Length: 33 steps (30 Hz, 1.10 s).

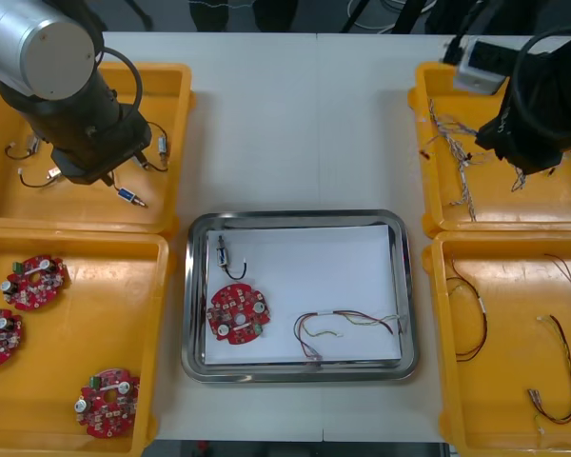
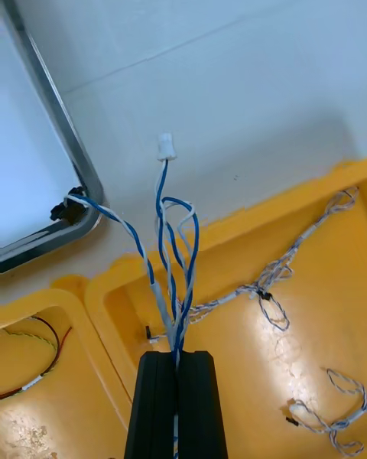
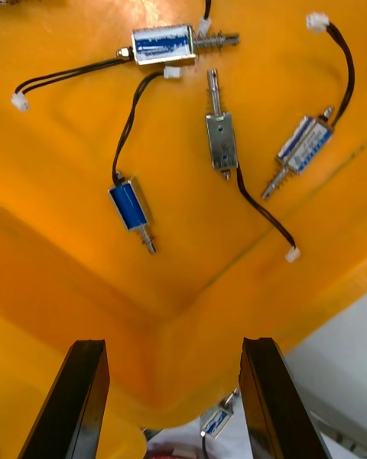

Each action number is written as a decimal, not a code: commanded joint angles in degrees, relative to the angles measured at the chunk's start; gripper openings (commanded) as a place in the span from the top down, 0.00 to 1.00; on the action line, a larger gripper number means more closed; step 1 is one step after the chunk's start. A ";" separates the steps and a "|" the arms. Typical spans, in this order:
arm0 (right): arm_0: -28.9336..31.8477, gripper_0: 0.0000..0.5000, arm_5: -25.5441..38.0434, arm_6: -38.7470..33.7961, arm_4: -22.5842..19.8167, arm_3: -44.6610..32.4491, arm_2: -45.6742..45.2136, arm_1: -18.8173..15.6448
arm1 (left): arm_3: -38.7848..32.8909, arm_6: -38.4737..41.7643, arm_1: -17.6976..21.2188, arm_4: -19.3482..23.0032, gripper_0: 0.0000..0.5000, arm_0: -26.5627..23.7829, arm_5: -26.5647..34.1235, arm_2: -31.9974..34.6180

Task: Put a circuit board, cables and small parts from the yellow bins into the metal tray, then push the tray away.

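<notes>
- Twisted blue and white cable (image 2: 172, 275): pinched in the right gripper (image 2: 177, 356), black fingers closed tight on the bunch. The strands fan out beyond the fingertips and one ends in a white plug (image 2: 166, 147).
- The right gripper is above the inner corner of the far right bin (image 1: 428, 205), on the side facing the tray. More blue and white cables (image 2: 269, 289) lie loose on that bin's floor.
- Metal tray (image 1: 411, 286): middle of the table (image 1: 295, 114), between the bins, white inside.
- Inside the tray are one round red circuit board (image 1: 237, 313) at its left, a small metal part (image 1: 225, 257) with a black lead just beyond the board, and a red and yellow cable (image 1: 347, 328) to the board's right. All three are apart from each other.
- Left gripper (image 3: 174, 344): fingers spread wide, nothing between them, hanging over the far left bin (image 1: 176, 143) near its tray-side wall.
- Small metal parts (image 3: 220, 139), several with black leads and white plugs, are scattered on that bin's floor beyond the fingers.
- Near left bin (image 1: 157, 314): three more red boards (image 1: 35, 283), spaced apart.
- Near right bin (image 1: 436, 314): thin cables (image 1: 471, 324) in red, black and yellow, lying in loose loops.
</notes>
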 commanded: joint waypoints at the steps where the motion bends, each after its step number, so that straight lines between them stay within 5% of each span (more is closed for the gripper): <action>1: -0.14 1.00 0.18 -2.57 0.64 -6.23 8.78 0.77 | 3.46 3.10 2.72 -0.17 0.00 -2.81 -2.77 1.83; 18: -6.38 1.00 -3.82 -6.26 4.60 0.19 31.37 9.29 | 17.52 -0.77 2.37 5.71 0.00 -2.81 -11.83 1.83; 33: -6.65 1.00 -14.63 -5.11 8.47 9.41 42.36 9.64 | 21.92 -2.35 1.58 8.26 0.00 -2.73 -15.43 -2.65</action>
